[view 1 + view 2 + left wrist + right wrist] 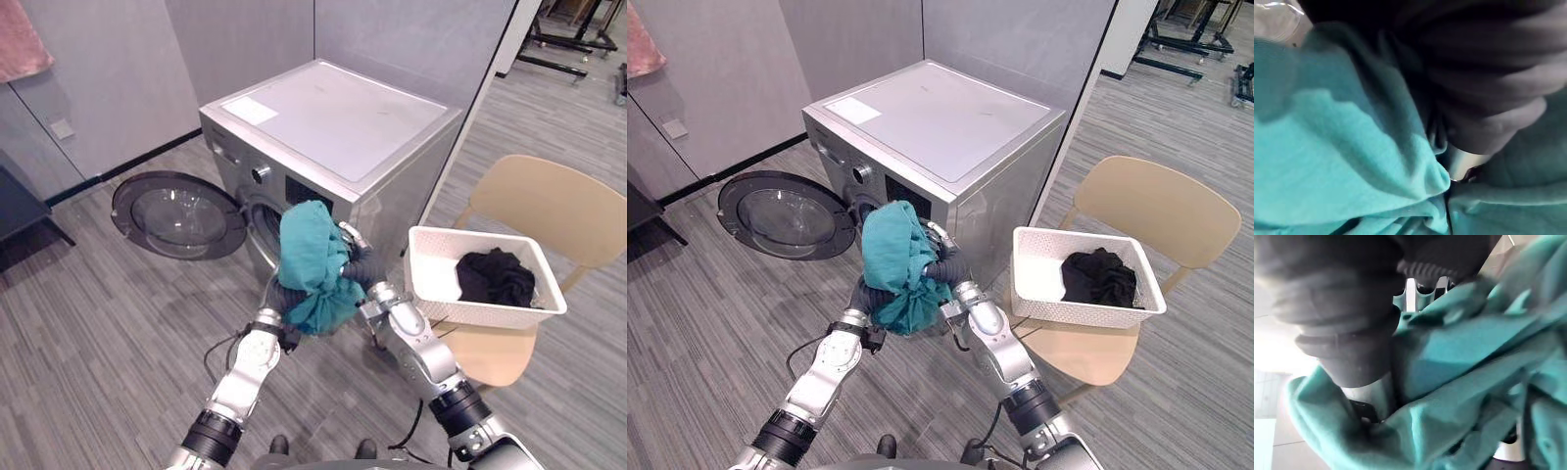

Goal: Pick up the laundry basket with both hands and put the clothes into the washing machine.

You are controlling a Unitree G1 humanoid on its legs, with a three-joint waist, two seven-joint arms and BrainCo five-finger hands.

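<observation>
The teal garment (313, 264) hangs bunched in mid-air, its long axis running upright from 12 to 6 o'clock, its top level with the open mouth of the washing machine (333, 117). The left hand (281, 294) is against the bundle at 8 o'clock and the right hand (364, 266) at 3 o'clock, so the cloth sits between them. Cloth wraps both hands, and I cannot tell how far either is closed. The round door (176, 215) stands swung open at 9 o'clock. At 3 o'clock, well apart, the white laundry basket (431, 264) rests on a wooden chair (558, 206), long axis 9 to 3, a black garment (495, 277) inside.
</observation>
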